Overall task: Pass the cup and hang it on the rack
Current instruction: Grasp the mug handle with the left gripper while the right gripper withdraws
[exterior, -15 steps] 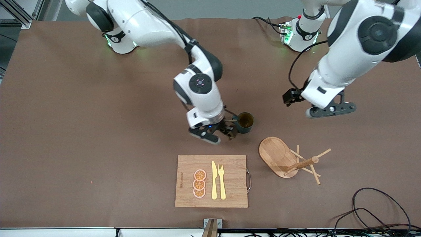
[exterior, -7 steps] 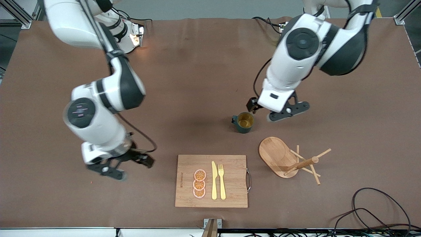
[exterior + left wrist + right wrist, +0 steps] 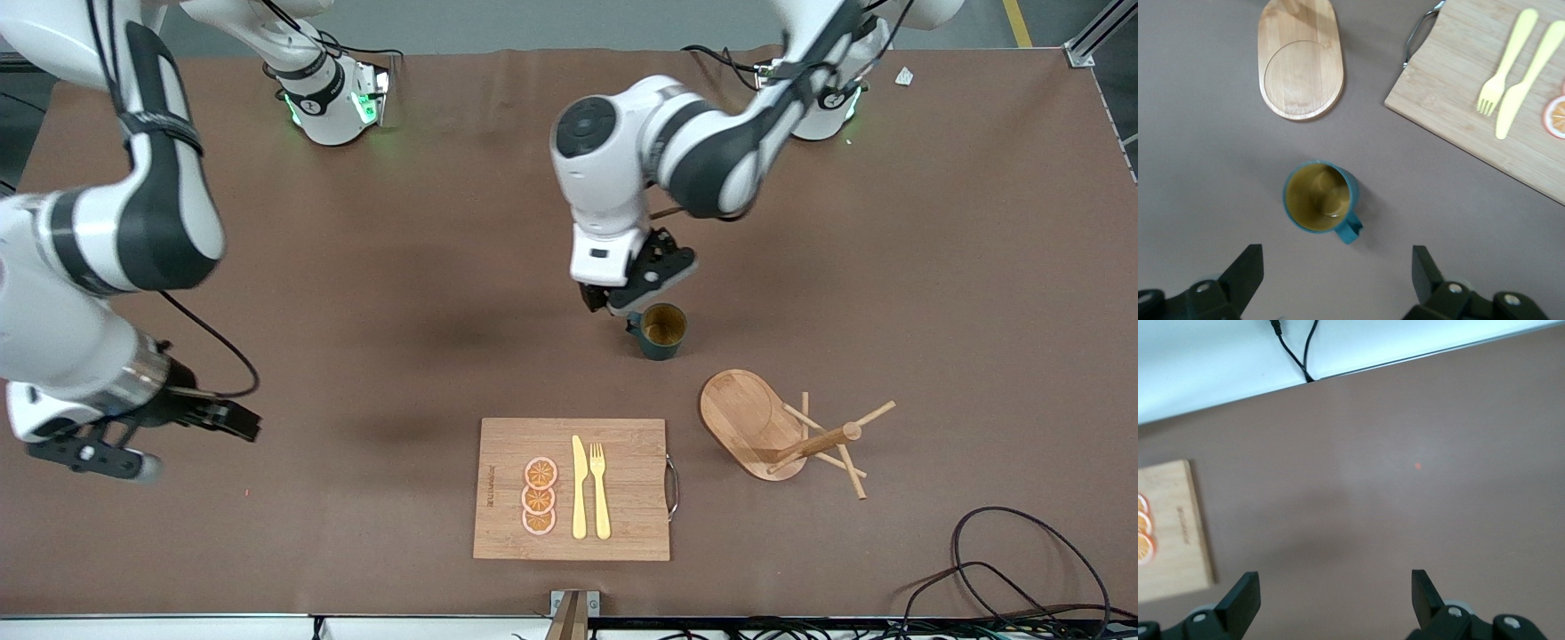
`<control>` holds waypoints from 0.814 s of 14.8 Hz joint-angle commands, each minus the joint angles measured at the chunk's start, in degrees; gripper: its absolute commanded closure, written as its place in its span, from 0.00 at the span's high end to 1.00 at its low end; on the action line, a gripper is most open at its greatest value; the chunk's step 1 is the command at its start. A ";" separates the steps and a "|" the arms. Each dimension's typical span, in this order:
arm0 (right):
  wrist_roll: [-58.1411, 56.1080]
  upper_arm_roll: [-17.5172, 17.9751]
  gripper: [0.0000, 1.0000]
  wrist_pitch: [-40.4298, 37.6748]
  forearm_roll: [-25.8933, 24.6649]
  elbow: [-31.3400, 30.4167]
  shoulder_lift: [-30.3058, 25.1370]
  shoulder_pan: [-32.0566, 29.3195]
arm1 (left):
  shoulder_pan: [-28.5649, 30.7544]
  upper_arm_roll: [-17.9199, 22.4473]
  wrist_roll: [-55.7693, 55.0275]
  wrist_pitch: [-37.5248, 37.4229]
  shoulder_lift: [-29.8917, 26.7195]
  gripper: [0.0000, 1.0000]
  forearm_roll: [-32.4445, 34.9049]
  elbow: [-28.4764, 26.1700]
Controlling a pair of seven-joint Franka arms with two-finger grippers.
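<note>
Counter point(image 3: 373, 293): brown surface carrying everything.
Left arm point(image 3: 676, 151): reaches from its base toward the middle of the counter.
Right arm point(image 3: 107, 231): moves toward its own end of the counter.
Cutting board point(image 3: 569, 489): bamboo, near the front camera, bearing orange slices point(image 3: 539, 496), a yellow knife point(image 3: 579, 487) and fork point(image 3: 600, 489).
Rack point(image 3: 782, 431): wooden mug tree standing on its oval base, beside the board toward the left arm's end, no cup on its pegs.
Left claw point(image 3: 1337, 277): released, fingers point(image 3: 1245, 270) spread wide, holding nothing.
Right claw point(image 3: 1331, 593): released and empty, over bare counter near the board's edge.
Cup point(image 3: 661, 331): upright on the counter, farther from the front camera than the rack; it sits just ahead of the left claw's fingertips, not between them, handle turned toward the claw.
</note>
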 commanded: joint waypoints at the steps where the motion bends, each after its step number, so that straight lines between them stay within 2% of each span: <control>1: -5.98 1.43 1.00 0.71 -0.80 -10.39 -9.09 -3.60 | -4.18 0.48 -12.09 -0.06 5.85 0.95 7.21 1.65; 5: -6.60 1.52 1.00 0.80 -0.18 -21.81 -20.68 -5.54 | -8.75 1.18 -28.54 -0.67 11.83 0.89 15.04 1.56; 7: -8.97 1.43 1.00 0.80 -0.18 -26.04 -25.44 -5.54 | -9.20 1.27 -36.89 -0.67 14.12 0.84 18.64 1.56; 12: -11.18 0.82 1.00 -2.97 -0.09 -27.37 -30.72 -5.98 | -9.38 1.36 -41.06 -4.01 17.29 0.72 21.29 1.39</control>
